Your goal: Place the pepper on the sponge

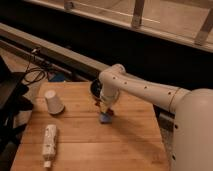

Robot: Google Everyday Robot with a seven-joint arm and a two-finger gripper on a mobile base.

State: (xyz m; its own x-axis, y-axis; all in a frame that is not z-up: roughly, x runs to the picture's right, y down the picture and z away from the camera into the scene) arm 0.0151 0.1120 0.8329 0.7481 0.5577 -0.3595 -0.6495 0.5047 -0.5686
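Observation:
My gripper [105, 109] hangs down from the white arm over the middle of the wooden table [130, 145]. It is shut on the pepper [97, 103], whose dark-red ends stick out on both sides of it. Directly beneath the gripper lies the light-blue sponge [105, 119], flat on the wood. The pepper is just above the sponge; I cannot tell whether they touch.
A round black bowl [94, 88] stands behind the gripper, partly hidden by the arm. An upturned white cup [53, 101] is at the left and a white tube [48, 141] lies at the front left. Cables lie off the table's far left edge.

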